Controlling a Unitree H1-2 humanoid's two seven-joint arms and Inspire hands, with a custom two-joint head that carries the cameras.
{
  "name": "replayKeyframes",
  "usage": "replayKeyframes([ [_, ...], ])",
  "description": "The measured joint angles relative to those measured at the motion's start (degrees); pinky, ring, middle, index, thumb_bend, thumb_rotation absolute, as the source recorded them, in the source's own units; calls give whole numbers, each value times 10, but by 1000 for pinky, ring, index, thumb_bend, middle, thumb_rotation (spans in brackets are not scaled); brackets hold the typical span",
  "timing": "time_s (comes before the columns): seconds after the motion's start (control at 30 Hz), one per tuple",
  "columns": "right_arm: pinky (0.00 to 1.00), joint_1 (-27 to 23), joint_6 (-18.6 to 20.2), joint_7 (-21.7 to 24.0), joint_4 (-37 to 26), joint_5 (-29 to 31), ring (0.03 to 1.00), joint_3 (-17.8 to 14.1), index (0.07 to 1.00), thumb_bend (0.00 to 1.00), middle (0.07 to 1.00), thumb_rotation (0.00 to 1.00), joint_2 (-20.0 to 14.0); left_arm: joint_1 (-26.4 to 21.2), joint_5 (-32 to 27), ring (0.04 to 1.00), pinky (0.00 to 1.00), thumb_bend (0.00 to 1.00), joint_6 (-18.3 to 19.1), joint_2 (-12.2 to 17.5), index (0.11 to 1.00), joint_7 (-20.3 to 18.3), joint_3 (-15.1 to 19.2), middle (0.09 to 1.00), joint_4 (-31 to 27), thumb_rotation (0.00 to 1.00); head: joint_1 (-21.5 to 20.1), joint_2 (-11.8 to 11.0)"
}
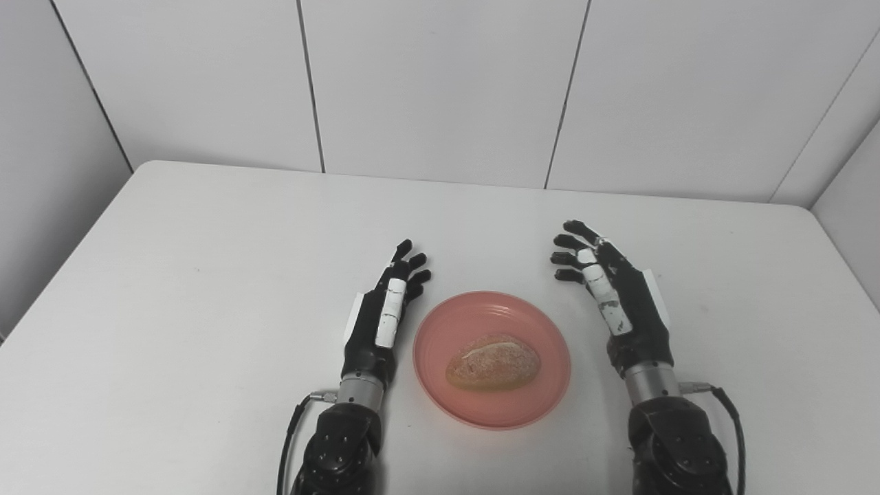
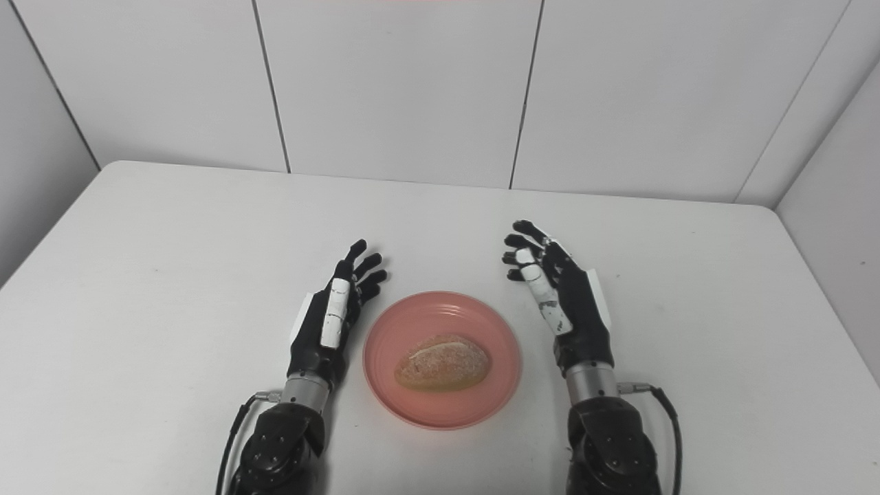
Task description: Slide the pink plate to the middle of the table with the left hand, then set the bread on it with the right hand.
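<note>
Both empty, left hand (image 1: 385,309) and right hand (image 1: 615,292) spread beside pink plate (image 1: 440,330) holding bread (image 1: 493,362).

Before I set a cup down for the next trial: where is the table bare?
Bare: the far half of the table beyond both hands, the stretch left of the left hand, and right of the right hand. Crowded: the near middle, where the pink plate with the bread sits between the hands.
</note>
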Motion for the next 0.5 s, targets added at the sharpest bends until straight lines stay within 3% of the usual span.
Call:
replayKeyframes([
  [0.2,803,27,-26,-38,37,38,824,4,855,832,844,914,3,7,12,958,1000,745,-9,1,941,0,-8,945,-7,1000,-9,2],
  [0.3,896,44,-59,-51,45,45,885,12,977,814,945,946,5,21,22,980,1000,753,-5,1,936,0,-15,956,-23,1000,-11,2],
  [0.5,951,51,-100,-87,56,45,928,27,999,816,968,996,6,46,38,1000,1000,723,17,-1,975,0,-32,994,-54,1000,-13,2],
])
